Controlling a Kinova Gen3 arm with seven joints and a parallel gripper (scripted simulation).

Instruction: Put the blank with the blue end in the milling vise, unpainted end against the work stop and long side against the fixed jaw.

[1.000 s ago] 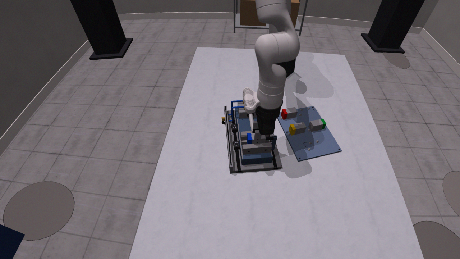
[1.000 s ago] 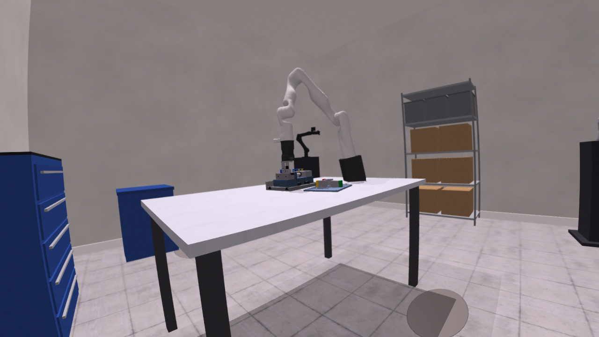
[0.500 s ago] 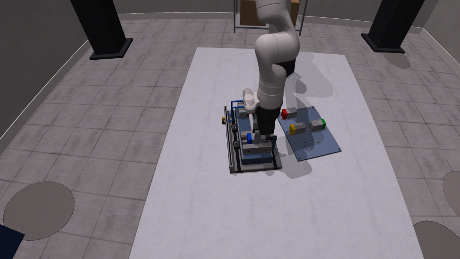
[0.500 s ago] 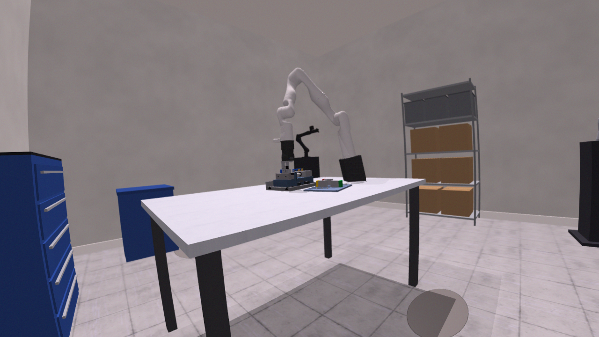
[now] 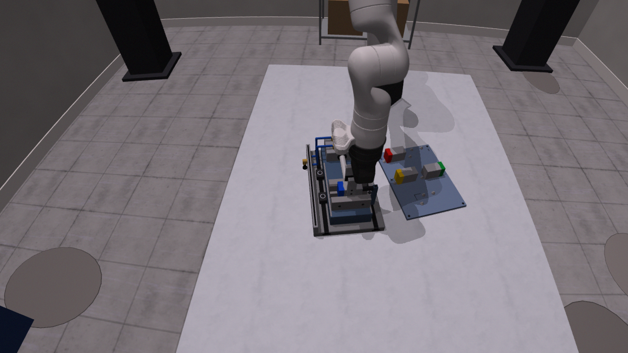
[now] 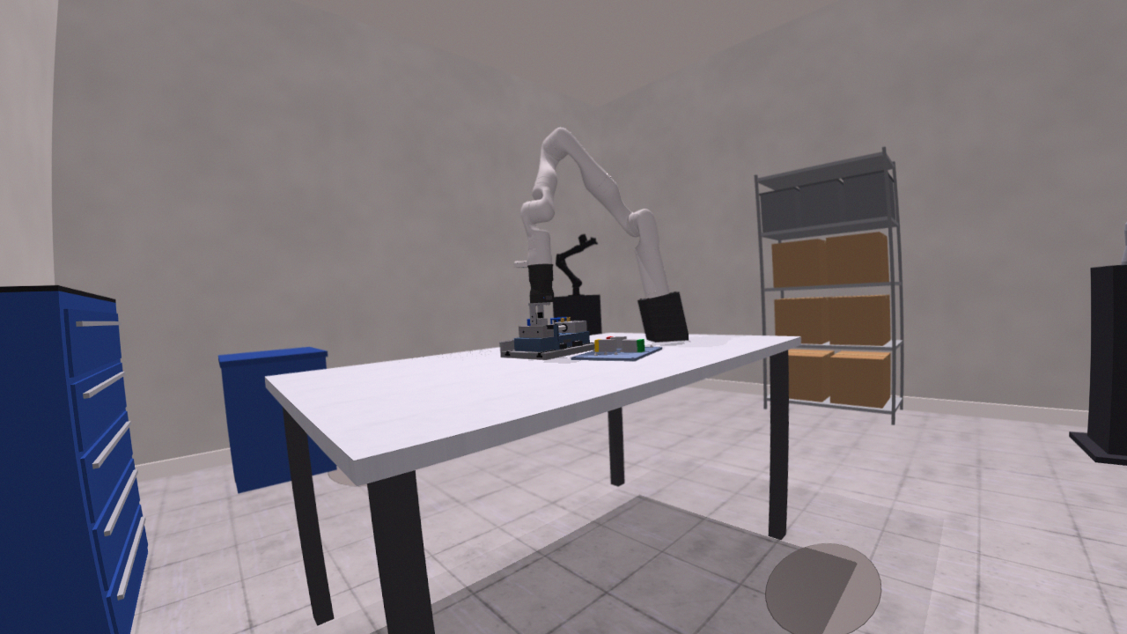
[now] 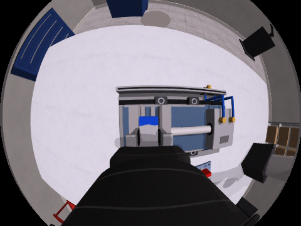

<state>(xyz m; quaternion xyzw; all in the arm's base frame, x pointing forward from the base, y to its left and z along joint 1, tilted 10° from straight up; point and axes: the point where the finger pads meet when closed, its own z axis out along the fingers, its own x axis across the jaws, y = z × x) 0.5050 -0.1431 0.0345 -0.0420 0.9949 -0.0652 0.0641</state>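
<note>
The blank with the blue end point(image 5: 340, 188) point(image 7: 148, 122) sits low in the milling vise point(image 5: 347, 228) point(image 6: 548, 342) point(image 7: 185, 115), between the jaws. Its blue end points left in the top view, and its long side lies close to the fixed jaw point(image 5: 350, 203). My gripper point(image 5: 356, 188) point(image 6: 539, 317) point(image 7: 148, 134) reaches straight down and is shut on the blank's grey body. The jaw block with blue hoses point(image 5: 326, 149) point(image 7: 220, 132) is at the vise's far end. The blank's unpainted end and the work stop are hidden behind my gripper.
The blue plate point(image 5: 434, 199) point(image 6: 618, 355) lies right of the vise. It carries a red-ended blank point(image 5: 394, 154), a yellow-ended blank point(image 5: 405, 175) and a green-ended blank point(image 5: 433, 169), each lying apart. My arm rises over the vise's far side.
</note>
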